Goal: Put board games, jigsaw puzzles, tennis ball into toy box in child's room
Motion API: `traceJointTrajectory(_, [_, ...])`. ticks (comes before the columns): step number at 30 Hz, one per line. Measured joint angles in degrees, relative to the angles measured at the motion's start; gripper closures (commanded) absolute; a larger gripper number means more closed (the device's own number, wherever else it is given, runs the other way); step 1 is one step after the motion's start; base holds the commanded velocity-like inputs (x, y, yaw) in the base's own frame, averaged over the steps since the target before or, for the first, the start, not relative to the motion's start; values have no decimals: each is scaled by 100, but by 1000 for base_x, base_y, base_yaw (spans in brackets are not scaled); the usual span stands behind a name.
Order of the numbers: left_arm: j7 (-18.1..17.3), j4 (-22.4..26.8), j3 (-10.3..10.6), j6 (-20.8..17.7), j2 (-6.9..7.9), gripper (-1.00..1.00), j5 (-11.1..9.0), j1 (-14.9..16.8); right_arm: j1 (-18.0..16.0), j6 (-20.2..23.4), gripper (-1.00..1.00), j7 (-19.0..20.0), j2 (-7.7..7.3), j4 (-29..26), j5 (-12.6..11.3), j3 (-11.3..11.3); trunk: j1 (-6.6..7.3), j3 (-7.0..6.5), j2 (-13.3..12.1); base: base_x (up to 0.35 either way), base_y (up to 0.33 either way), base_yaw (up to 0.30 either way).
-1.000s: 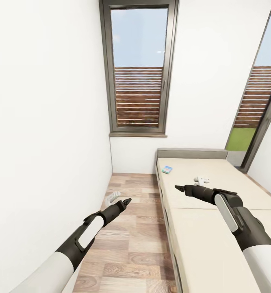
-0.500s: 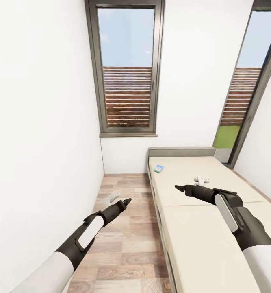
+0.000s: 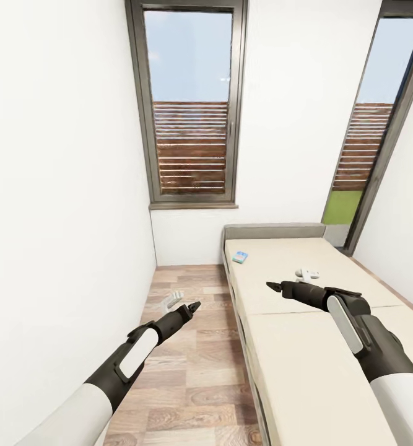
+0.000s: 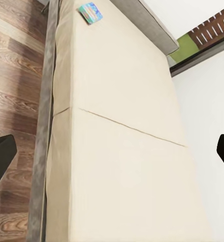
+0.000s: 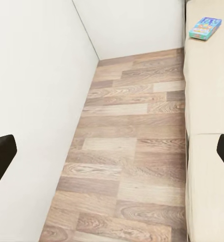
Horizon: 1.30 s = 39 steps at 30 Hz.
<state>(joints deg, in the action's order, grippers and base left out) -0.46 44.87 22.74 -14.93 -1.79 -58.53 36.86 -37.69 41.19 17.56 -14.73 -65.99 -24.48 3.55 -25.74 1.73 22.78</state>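
A small blue board game point(image 3: 240, 256) lies flat on the beige bed point(image 3: 305, 347) close to its grey headboard point(image 3: 274, 231). It shows again in the left wrist view point(image 4: 90, 12) and the right wrist view point(image 5: 205, 27). My left gripper point(image 3: 191, 308) hangs open over the wood floor, left of the bed. Over the mattress, well short of the game, my right gripper point(image 3: 272, 286) is open with nothing between its fingers. Dark fingertips point(image 4: 1, 156) point(image 5: 1, 154) stand wide apart at the wrist views' edges. The table, toy box, jigsaw puzzles and tennis ball are out of view.
A white wall point(image 3: 57, 217) runs close along my left. A narrow strip of wood-plank floor point(image 3: 194, 371) lies between it and the bed's grey frame point(image 3: 246, 353). A tall window point(image 3: 191, 105) fills the far wall, and a glazed door point(image 3: 370, 124) stands at the right.
The camera has swung to the right, so window, bed and board game have shifted left in the picture. Both arms hold the same pose and stay open.
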Motion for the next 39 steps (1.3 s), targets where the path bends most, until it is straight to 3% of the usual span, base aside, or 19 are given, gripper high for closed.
traceJointTrajectory(26, [31,-34,-6,14,-10,-100,9,0,22,0,-100,-4,39,-14,-11,30,0,0,0,3,4,-2])
traceJointTrajectory(31, [58,-103,-25,127,-12,-100,13,2,22,0,-100,-7,59,13,-9,41,0,0,0,0,0,0])
traceJointTrajectory(39, [97,-495,-38,610,-24,-100,20,43,22,0,-100,-7,76,92,-7,60,0,0,0,0,0,0])
